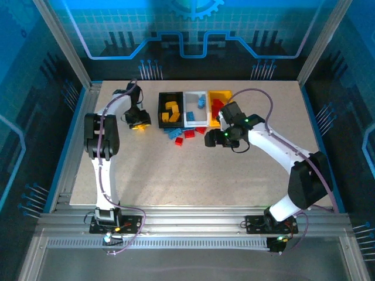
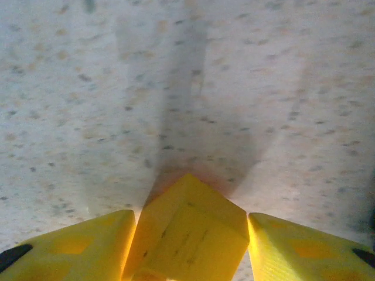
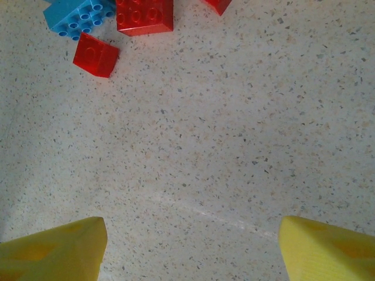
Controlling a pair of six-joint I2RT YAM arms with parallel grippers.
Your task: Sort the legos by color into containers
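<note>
A speckled beige table (image 1: 193,175) is carrying three open plastic bins at upper centre of the overhead view: a black bin (image 1: 160,109), a white bin (image 1: 196,93) and a yellow-orange bin (image 1: 225,93). Left of them, the left gripper (image 1: 139,124) is flanking a tilted yellow plastic brick (image 2: 187,234) closely; whether it is clamping, I cannot tell. The right gripper (image 3: 192,225) is hanging spread wide over bare table, with a red brick (image 3: 145,14) and a blue brick (image 3: 76,17) lying at its view's upper left.
</note>
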